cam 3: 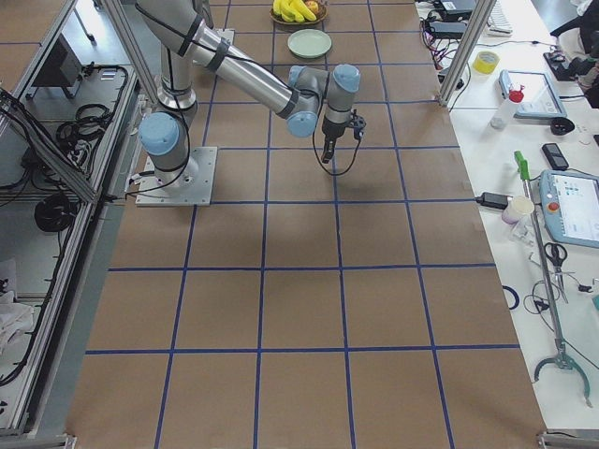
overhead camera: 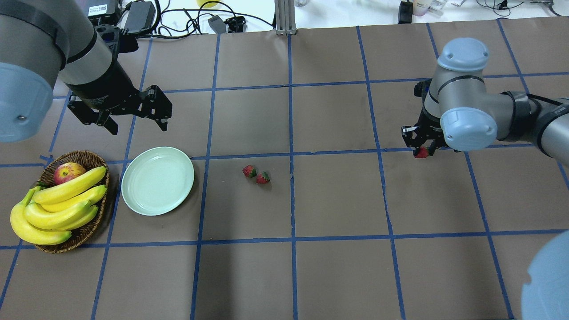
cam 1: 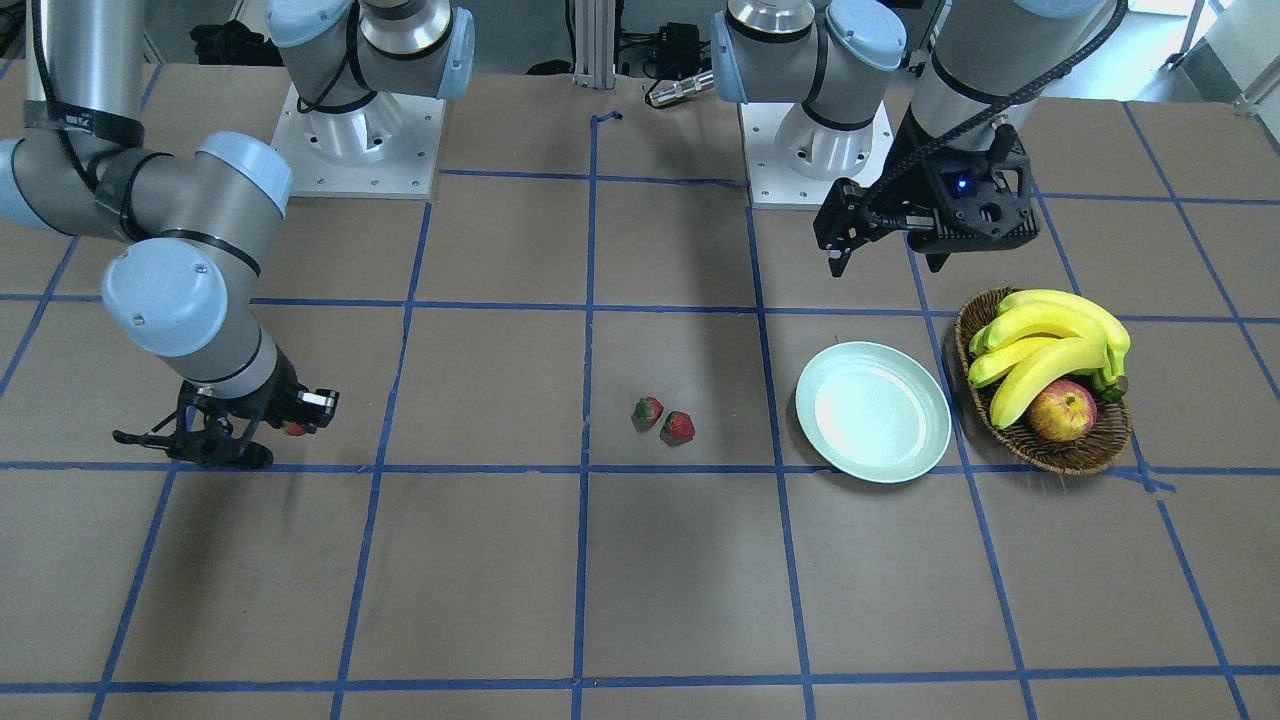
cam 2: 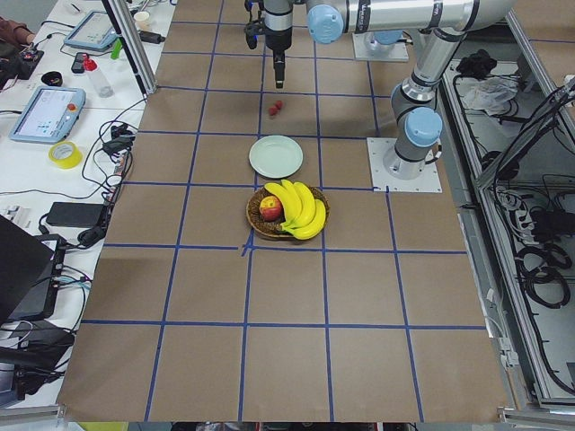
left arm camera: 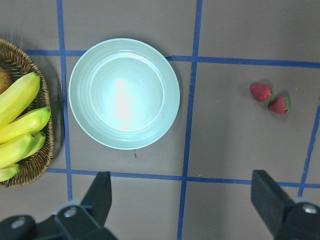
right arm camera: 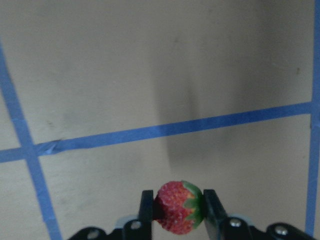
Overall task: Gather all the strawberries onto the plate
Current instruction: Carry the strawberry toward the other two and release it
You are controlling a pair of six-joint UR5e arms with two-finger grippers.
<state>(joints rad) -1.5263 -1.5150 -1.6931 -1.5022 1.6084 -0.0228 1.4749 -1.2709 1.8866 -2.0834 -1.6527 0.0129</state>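
Overhead exterior, read from its left edge, showed a wicker basket (overhead camera: 95, 222) of bananas (overhead camera: 58, 209) and an apple (overhead camera: 69, 172) just left of the plate (overhead camera: 158, 181), which lay bare on the surface (overhead camera: 338, 266) with no fruit in it. Beyond the plate's far-left rim hung the left arm (overhead camera: 89, 66). Its jaws were spread wide and empty, and its wrist view looked straight down on the plate with the two fingers far apart at the bottom of the frame. Right of the plate, and near it, two strawberries (overhead camera: 256, 174) sat just beside each other on the surface. Much farther right of the plate, well apart from that pair, the right arm (overhead camera: 466, 120) held its jaws low over the surface, pinching the third strawberry (overhead camera: 421, 153). The right wrist view showed that berry (right arm camera: 178, 207) squeezed between both fingers, its green cap turned toward one of them, so its long axis seemed to run along the closing line. The coming carry appeared to turn on one fact: the plate lay straight leftward from the held berry, with the loose pair between them. For that pair the left arm looked the nearer one, since they rested far closer to the plate than to the right arm's jaws.
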